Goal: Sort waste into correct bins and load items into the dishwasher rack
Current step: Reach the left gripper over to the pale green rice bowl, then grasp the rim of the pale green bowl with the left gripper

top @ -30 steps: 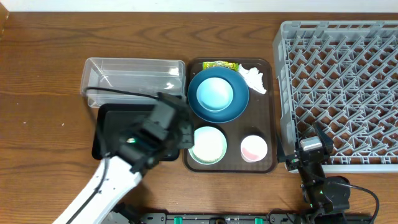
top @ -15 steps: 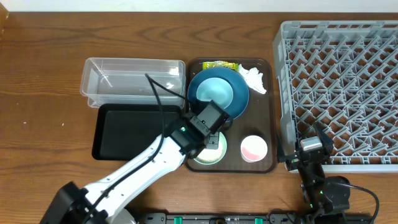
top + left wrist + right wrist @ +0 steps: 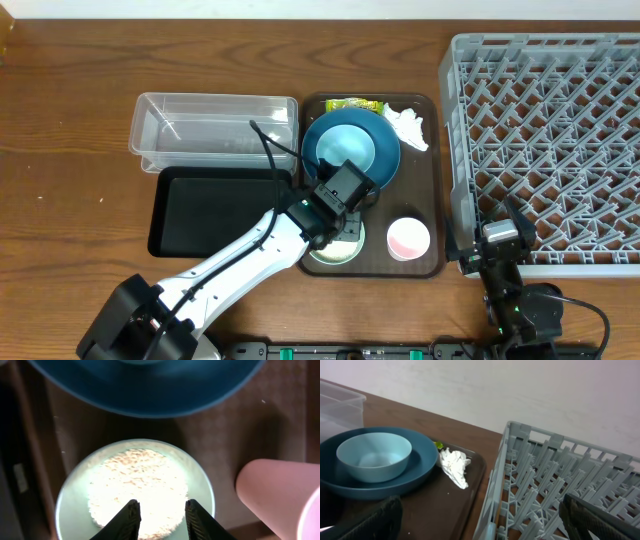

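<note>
**A:** Where is the left gripper?

**B:** It hangs over the pale mint-white bowl. Its dark, tapered jaws are a little apart with nothing gripped, and only the rice shows through the gap.

**A:** What does the rice look like?

**B:** It's a grainy off-white mound covering the round bowl's smooth floor. The bowl sits on the brown tray, which has a finely pebbled surface.

**A:** What's next to it?

**B:** The pink cup, smooth and matt, is just to its right. Behind it is the large blue plate, round and glossy, carrying the small light-blue bowl.

**A:** And the other waste?

**B:** A crumpled white tissue lies in the tray's far corner beside the plate. The yellow-green printed wrapper is near it, along the far edge.

**A:** Where are the bins?

**B:** The clear tub is thin see-through plastic with rounded corners. It stands left of the tray on the wood-grain worktop. The flat black tray lies just in front of it.

**A:** And on the right?

**B:** The right gripper is held raised by the near left corner of the grey rack, a square crate of moulded lattice pegs. Its jaws are spread wide and empty.
</note>
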Robot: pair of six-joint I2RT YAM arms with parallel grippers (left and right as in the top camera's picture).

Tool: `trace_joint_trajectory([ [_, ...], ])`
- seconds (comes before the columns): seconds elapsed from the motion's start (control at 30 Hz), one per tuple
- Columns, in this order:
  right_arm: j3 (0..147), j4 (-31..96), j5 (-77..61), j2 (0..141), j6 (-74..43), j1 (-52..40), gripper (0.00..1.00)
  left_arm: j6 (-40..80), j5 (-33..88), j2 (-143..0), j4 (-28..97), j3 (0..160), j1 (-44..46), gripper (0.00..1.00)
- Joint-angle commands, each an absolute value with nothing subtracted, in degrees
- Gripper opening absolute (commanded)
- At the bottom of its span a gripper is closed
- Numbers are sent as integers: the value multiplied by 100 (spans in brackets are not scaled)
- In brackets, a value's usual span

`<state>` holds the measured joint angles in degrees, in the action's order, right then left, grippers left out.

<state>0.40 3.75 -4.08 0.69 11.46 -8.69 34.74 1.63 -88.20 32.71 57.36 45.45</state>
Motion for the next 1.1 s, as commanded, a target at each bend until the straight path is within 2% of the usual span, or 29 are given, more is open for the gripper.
trace_joint_trajectory([
  [0.0,32,392,-432,60,1164,-810,99,3304,410,-8838,3245,5819,4600,34],
  [0.43,32,392,-434,60,1164,-810,99,3155,196,-8844,3242,5819,5142,34],
  [1.07,32,392,-432,60,1164,-810,99,3153,196,-9559,2985,5819,5212,34],
])
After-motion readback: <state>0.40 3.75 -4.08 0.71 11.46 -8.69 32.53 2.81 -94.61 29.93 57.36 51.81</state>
